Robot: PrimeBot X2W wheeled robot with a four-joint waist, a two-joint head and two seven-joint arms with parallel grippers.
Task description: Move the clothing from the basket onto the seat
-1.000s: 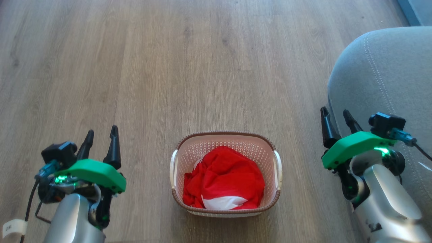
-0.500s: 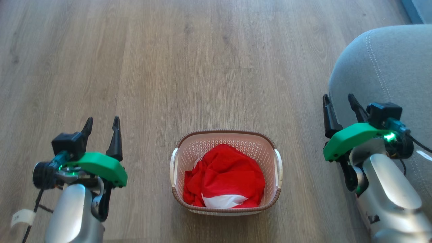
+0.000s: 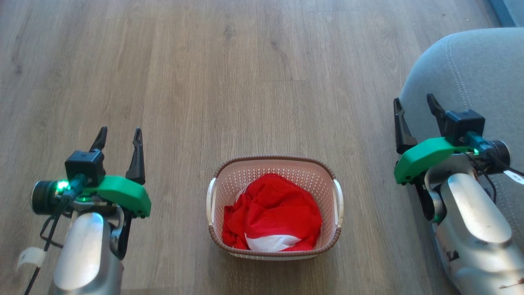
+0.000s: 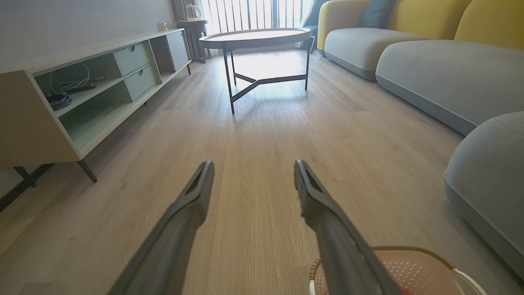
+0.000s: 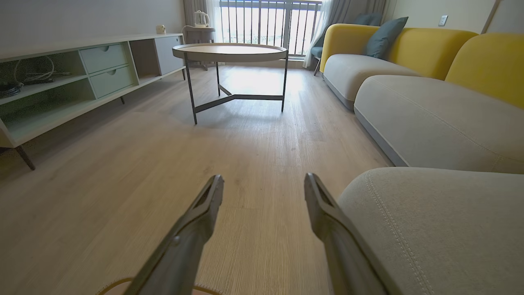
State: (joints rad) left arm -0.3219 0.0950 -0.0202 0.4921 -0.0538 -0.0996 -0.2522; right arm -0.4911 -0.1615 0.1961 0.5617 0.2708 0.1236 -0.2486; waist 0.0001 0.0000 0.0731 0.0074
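Head view: the basket (image 3: 273,159), cream perforated plastic with a brown woven-look rim and two white handles (image 3: 211,199), stands on the wood-grain plank floor (image 3: 245,73). It is near the seat (image 3: 475,65) on the right but apart from it. The clothing (image 3: 272,211), soft red fabric with a white stripe, lies bunched inside the basket, heaped toward its near wall. The seat is grey upholstery with a rounded end and pale stitched seams. The left gripper (image 3: 120,132) hangs over bare floor left of the basket, its dark fingers (image 3: 137,159) spread wide with nothing between them. The right gripper (image 3: 413,99) is likewise spread and empty, at the seat's rounded edge. A pale tag (image 3: 30,257) hangs by the left arm; any writing on it is too small to read.

Left wrist view: two tapered fingers stand wide apart over the floor. The basket's rim shows at bottom right. Ahead stand a round table (image 4: 256,35) on thin dark legs, a pale green cabinet (image 4: 135,65) with drawers, and a grey sofa (image 4: 442,69) with yellow backs.

Right wrist view: the fingers are parted and empty, the right-hand one just beside the seat's stitched edge.
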